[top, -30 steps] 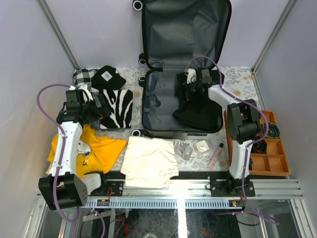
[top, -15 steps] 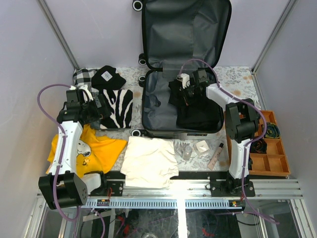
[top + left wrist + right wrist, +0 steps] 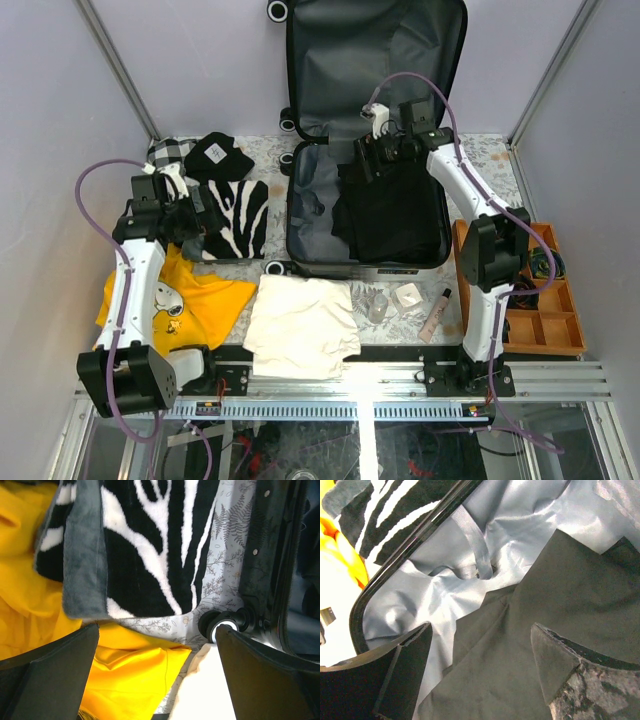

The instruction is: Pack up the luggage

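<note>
**Right gripper [image 3: 385, 152] lets the black garment [image 3: 395, 215] go inside the luggage [image 3: 312, 215].**
Its jaws were clamped on the cloth a second ago. They now stand wide above the rear of the open luggage, which lies mid-table with its lid against the back wall. The garment has spread over the right half of the grey lining, so one item looks packed. The left gripper [image 3: 157, 645] hangs wide and empty over the zebra towel [image 3: 240, 220]. The yellow shirt [image 3: 195, 300] and white cloth [image 3: 300, 325] lie outside.
</note>
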Available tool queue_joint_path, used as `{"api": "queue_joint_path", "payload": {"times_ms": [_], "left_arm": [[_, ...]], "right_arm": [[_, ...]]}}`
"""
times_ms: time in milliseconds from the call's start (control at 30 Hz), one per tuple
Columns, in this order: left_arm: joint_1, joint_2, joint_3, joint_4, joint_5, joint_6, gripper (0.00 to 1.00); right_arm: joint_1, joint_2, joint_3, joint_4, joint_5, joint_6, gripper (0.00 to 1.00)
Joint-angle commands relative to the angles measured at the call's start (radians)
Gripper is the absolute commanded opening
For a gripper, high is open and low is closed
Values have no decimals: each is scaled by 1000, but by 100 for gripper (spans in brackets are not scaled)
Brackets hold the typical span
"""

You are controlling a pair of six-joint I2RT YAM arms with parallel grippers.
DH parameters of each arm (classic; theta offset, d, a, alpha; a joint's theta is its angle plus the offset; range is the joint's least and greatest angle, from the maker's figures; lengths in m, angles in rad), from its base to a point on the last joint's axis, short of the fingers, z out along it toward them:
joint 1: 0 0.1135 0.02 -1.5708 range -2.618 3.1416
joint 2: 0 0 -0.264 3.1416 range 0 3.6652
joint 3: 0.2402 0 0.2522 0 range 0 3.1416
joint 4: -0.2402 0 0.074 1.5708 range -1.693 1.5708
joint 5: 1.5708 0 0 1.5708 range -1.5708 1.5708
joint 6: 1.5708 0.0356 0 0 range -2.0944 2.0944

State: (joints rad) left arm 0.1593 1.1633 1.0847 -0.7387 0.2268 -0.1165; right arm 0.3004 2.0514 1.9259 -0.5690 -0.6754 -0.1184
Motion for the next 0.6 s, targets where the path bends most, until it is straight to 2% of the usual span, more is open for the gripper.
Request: {"api": "queue_joint_path", "payload": {"times_ms": [0,133,267,433,567], "left_arm": [[7,30,73,6,62,148,100],[6,85,120,-29,125,241,100],[-1,154,157,-51,165,295,100],[-65,232,165,-44,94,317,100],[-70,275,161,27,43,304,100]], "right_arm": [[-13,-96,-47,-91,-19,-14,84],[-29,-123,-213,-36,4,-20,82],[-71,-70,-298,22,6,6,80],[-165,35,-285,39,21,30,79],[-211,98,-238,29,57,37,79]]}}
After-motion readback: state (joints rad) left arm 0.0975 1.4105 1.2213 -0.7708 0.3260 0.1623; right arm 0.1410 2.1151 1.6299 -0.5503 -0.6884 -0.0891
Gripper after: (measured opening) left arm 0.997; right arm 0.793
